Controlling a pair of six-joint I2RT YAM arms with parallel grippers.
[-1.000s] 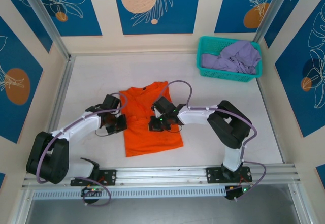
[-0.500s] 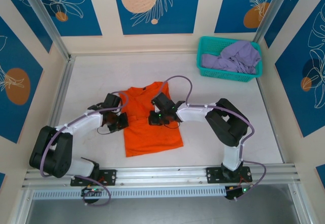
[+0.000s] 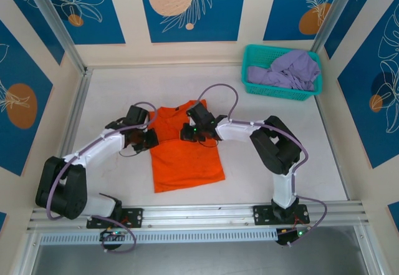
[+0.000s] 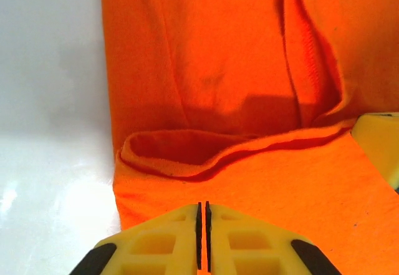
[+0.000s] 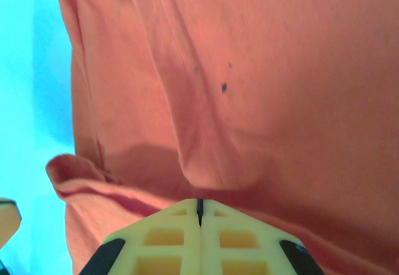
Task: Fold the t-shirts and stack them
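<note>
step in hand: judged a crosswise fold of the orange t-shirt, a raised lip of cloth running between the two grippers
doing it well: both pinches level and moving as one, lip taut but not stretched, carried low, laid square on the layer beneath, release only once the cloth lies flat; uneven pace likely to skew the fold
left fingers: just parting, nothing held between, at the shirt's left edge
right fingers: pressed together, orange cloth caught in the seam, over the middle of the shirt
left arm: stretched forward and inward from its base, wrist low
right arm: elbow bent, forearm reaching left across the worktop
orange t-shirt, place: spread mid-worktop
lavender t-shirt: bunched in the teal basket, far right corner, well apart
</note>
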